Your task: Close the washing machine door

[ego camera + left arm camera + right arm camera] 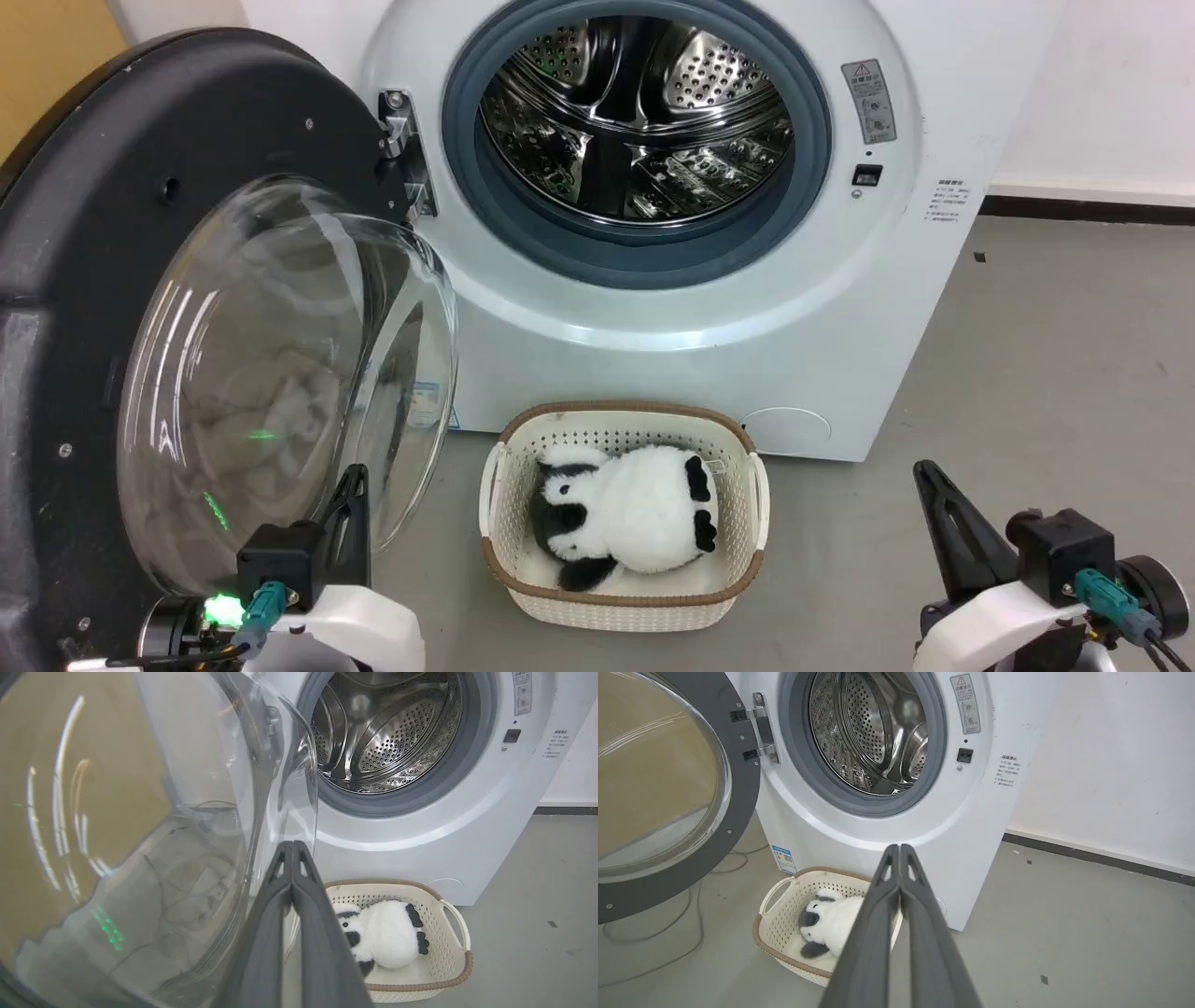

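Observation:
The washing machine door (pixel 140 121), round and glossy black with a bulging glass bowl (pixel 280 373), stands swung wide open at the left on its hinge (pixel 401 140). The white washing machine (pixel 709 317) shows its bare steel drum (pixel 635 112) inside the blue-grey gasket. My left gripper (pixel 353 476) is shut and empty, low by the bowl's lower right edge; in the left wrist view the left gripper (pixel 292 843) lies just right of the glass (pixel 140 812), and I cannot tell if they touch. My right gripper (pixel 924 467) is shut and empty at the lower right, far from the door (pixel 738 788).
A cream basket (pixel 621 597) with a panda toy (pixel 635 509) sits on the grey floor right before the machine, between my two arms. Cables (pixel 691 905) trail on the floor under the open door. A white wall with a dark baseboard (pixel 1101 858) runs to the right.

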Motion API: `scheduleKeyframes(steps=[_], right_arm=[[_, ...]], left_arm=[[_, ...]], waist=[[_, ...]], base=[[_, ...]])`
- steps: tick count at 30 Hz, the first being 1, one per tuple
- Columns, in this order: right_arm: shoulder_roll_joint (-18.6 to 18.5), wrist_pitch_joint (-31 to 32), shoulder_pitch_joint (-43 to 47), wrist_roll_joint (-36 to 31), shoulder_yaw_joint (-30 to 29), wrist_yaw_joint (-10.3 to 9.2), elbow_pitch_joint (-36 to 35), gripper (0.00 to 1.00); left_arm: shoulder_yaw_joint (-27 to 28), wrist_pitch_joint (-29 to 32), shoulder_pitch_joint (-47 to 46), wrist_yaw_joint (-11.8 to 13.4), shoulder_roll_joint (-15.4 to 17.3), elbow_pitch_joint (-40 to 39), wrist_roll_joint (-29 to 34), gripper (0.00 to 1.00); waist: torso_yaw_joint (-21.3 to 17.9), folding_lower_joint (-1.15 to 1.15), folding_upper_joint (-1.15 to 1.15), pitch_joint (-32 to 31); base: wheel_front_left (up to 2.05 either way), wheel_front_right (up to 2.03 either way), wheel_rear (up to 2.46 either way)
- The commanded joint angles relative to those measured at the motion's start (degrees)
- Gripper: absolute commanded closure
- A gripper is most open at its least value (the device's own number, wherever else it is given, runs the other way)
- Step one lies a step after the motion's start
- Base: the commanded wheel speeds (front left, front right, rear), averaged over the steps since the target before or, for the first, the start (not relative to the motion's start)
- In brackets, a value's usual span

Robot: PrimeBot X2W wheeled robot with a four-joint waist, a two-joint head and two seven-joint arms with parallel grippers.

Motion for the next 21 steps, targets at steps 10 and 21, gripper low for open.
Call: scheduleKeyframes(steps=[10,21], right_arm=[[0.28,0.04,-0.68,-0.44,-0.01,0.05,0.12,1.0],[0.28,0.04,-0.68,-0.44,-0.01,0.05,0.12,1.0]], left_arm=[[0.03,0.02,-0.85,-0.24,-0.01,0.12,0.17,1.0],[0.03,0.02,-0.85,-0.24,-0.01,0.12,0.17,1.0]], waist=[[0.0,0.0,0.0,0.0],[0.0,0.0,0.0,0.0]], base=[[0.0,0.0,0.0],[0.0,0.0,0.0]])
